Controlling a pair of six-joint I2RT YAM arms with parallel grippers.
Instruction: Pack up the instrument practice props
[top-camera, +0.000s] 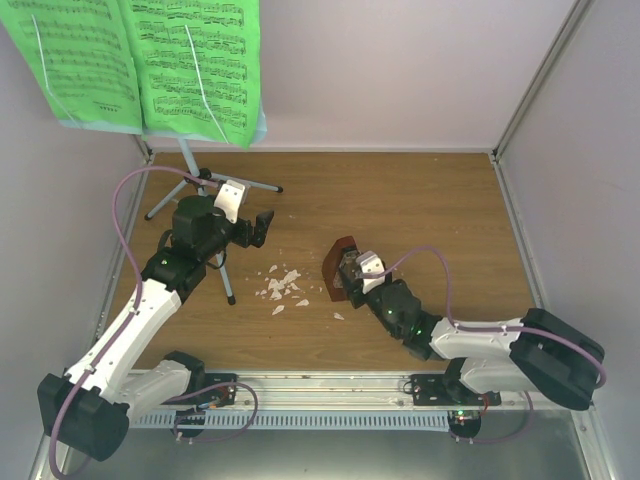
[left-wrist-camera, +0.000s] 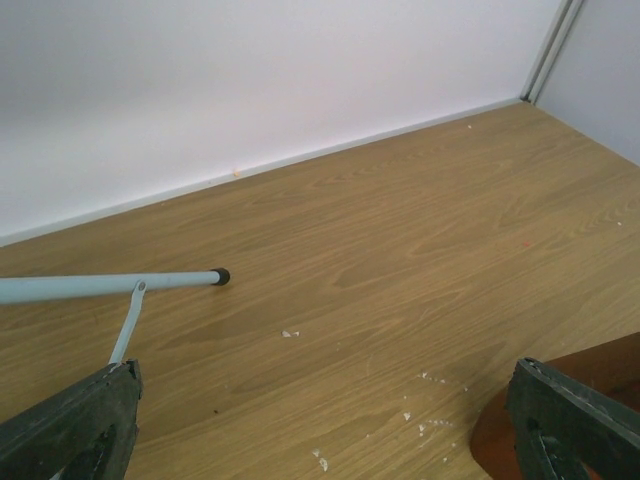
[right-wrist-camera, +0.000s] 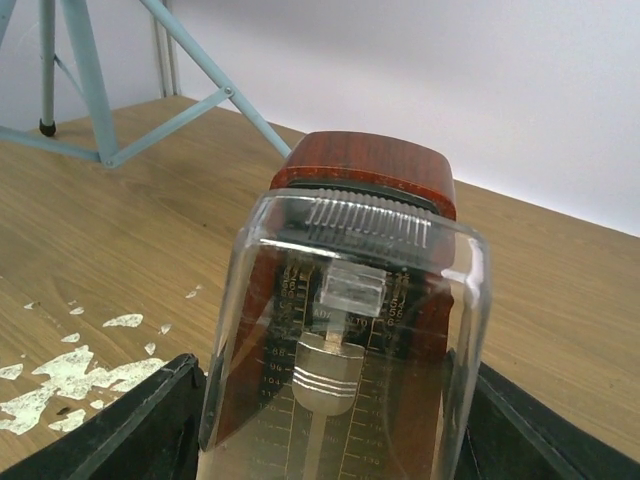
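Observation:
The pale blue music stand (top-camera: 190, 160) stands at the back left on tripod legs, also in the right wrist view (right-wrist-camera: 190, 110); one leg shows in the left wrist view (left-wrist-camera: 100, 286). Green sheet music (top-camera: 190, 60) rests on its desk. The reddish-brown metronome (top-camera: 338, 268) with a clear front cover sits mid-table, seen close up in the right wrist view (right-wrist-camera: 365, 180). My right gripper (top-camera: 352, 275) (right-wrist-camera: 335, 430) is partly open around its sides. My left gripper (top-camera: 262, 228) (left-wrist-camera: 320, 440) is open and empty, beside the stand's legs. The metronome's edge (left-wrist-camera: 490, 440) shows at its right finger.
White crumbs (top-camera: 282, 288) lie scattered between the stand's front leg and the metronome, also in the right wrist view (right-wrist-camera: 70, 375). White walls (top-camera: 400, 70) close in the wooden table on the back and both sides. A metal rail (top-camera: 330, 385) runs along the near edge.

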